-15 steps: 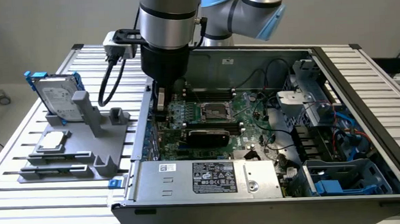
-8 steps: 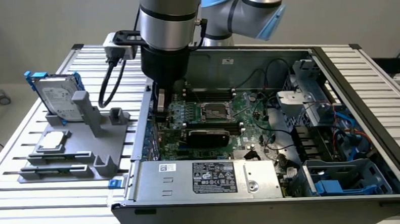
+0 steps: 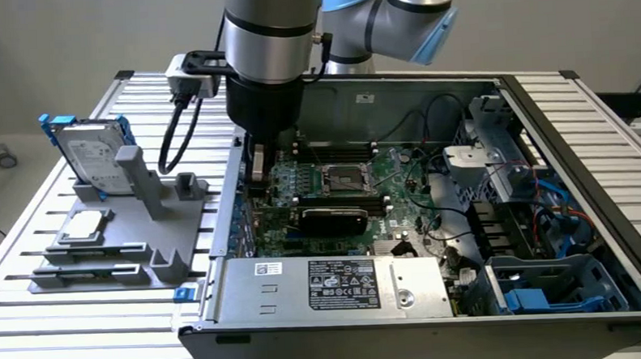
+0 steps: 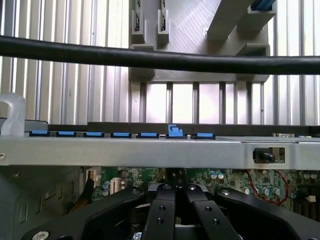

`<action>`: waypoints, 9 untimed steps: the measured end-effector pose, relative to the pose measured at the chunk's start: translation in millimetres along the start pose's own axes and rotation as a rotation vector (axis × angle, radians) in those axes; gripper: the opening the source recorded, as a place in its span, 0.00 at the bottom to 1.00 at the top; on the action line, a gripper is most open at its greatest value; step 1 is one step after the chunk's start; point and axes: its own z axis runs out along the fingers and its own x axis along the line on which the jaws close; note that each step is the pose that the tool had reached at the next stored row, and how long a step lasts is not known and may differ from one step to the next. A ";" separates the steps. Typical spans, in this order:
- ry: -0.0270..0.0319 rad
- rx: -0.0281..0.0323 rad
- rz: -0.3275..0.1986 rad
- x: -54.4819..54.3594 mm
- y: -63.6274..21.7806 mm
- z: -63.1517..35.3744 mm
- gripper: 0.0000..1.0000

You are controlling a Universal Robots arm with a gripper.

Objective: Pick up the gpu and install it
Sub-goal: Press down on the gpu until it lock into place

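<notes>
The gpu, a card with a black cooler, stands on edge on the large green motherboard inside the open computer case. My gripper hangs down into the case near its wall on the exterior view's left, just beyond the gpu's end and apart from it. In the wrist view the gripper is shut, its black fingers pressed together with nothing visible between them, above the motherboard and behind the case's metal rim.
A grey fixture on the slatted table holds a silver hard drive in a blue frame upright and a square chip lying flat. A power supply fills the case's near side. A black cable crosses the wrist view.
</notes>
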 end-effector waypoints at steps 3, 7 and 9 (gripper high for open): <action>0.0001 -0.0058 0.000 0.0 0.0 0.1 0.11; 0.0000 -0.0103 0.000 0.0 0.0 0.1 0.11; 0.0000 -0.0124 0.000 0.0 0.0 0.1 0.11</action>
